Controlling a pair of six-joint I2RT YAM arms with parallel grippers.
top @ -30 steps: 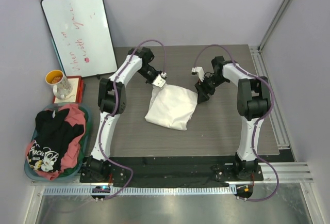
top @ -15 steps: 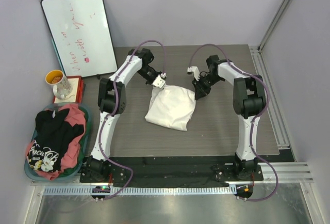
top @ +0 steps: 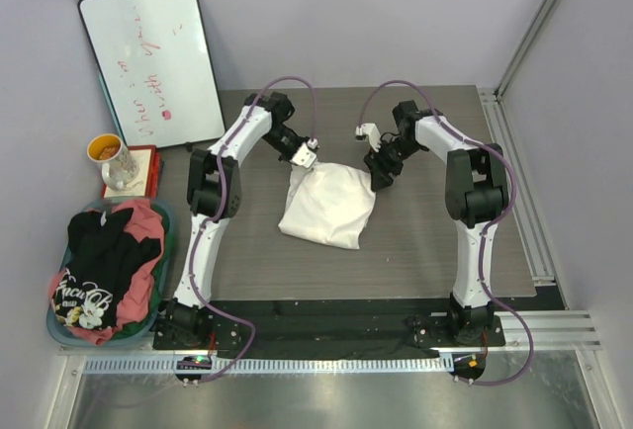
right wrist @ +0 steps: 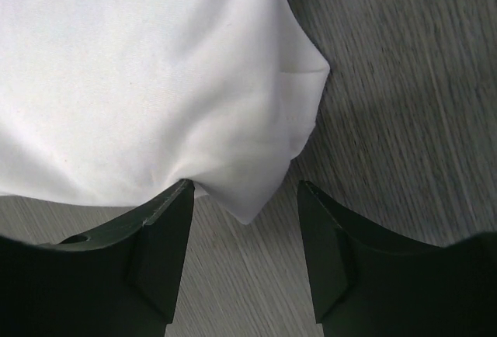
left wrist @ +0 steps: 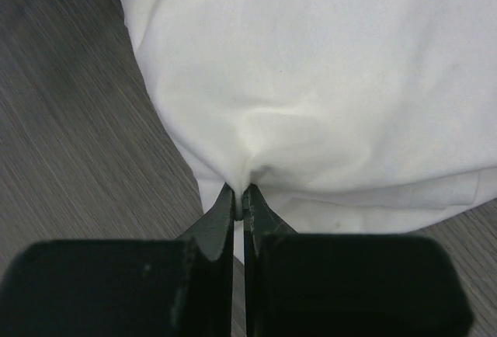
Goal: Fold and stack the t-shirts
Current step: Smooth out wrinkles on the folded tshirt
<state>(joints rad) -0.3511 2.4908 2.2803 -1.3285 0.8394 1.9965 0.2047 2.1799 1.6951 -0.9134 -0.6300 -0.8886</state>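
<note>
White t-shirt (top: 328, 207), one far corner clamped in the left hand (left wrist: 239, 199), another between parted tips of the right hand (right wrist: 245, 188)

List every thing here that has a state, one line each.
white shirt: folded over, lying on the table
left gripper: shut on the white shirt's edge
right gripper: open, around the shirt's other corner
black shirt: crumpled, unfolded, in the basket
pink shirt: crumpled under the black shirt, in the basket
whiteboard: leaning on the wall, written on
</note>
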